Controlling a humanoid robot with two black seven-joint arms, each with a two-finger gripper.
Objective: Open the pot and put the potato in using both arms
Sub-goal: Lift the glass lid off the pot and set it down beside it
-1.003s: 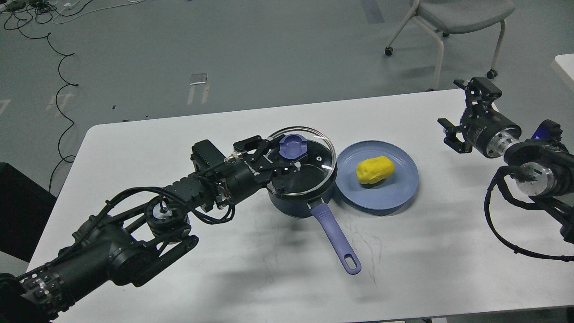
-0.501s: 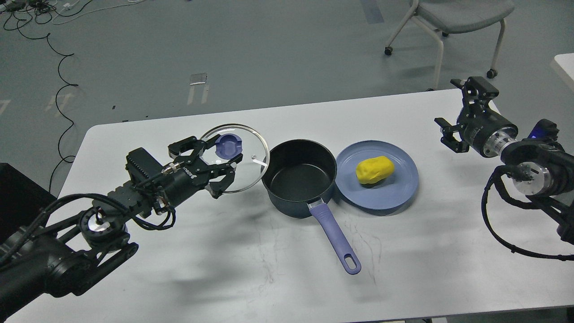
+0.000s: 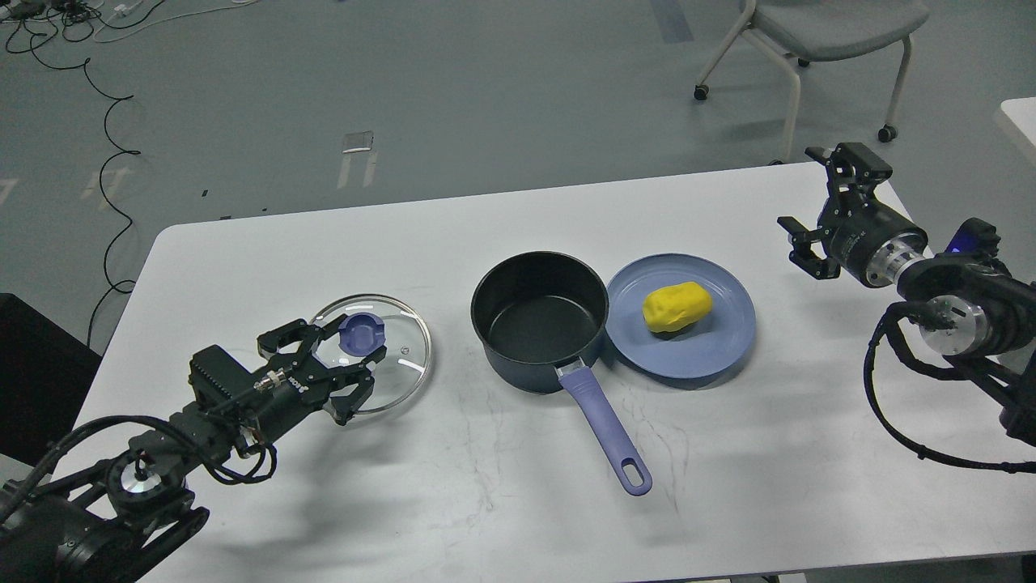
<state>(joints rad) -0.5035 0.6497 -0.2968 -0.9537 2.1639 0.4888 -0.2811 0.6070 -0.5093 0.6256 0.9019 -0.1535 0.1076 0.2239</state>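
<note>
My left gripper (image 3: 336, 368) is pinching the knob of the fragile glass lid (image 3: 374, 353) left of the open pot (image 3: 540, 320), while my right gripper (image 3: 819, 206), jaws spread, is facing the smooth, likely light potato (image 3: 677, 307) on the plate (image 3: 720, 350), best grasped across its middle.

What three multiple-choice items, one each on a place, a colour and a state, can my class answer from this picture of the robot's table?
1. Where is the potato? A in the pot; B on the plate; C on the bare table.
2. What colour is the pot handle? A red; B purple; C green.
3. How is the pot? A covered; B open; C tipped over.

Answers: 1 B, it lies on the blue plate. 2 B, purple like the lid knob. 3 B, the glass lid sits at the left gripper, apart from the pot.
</note>
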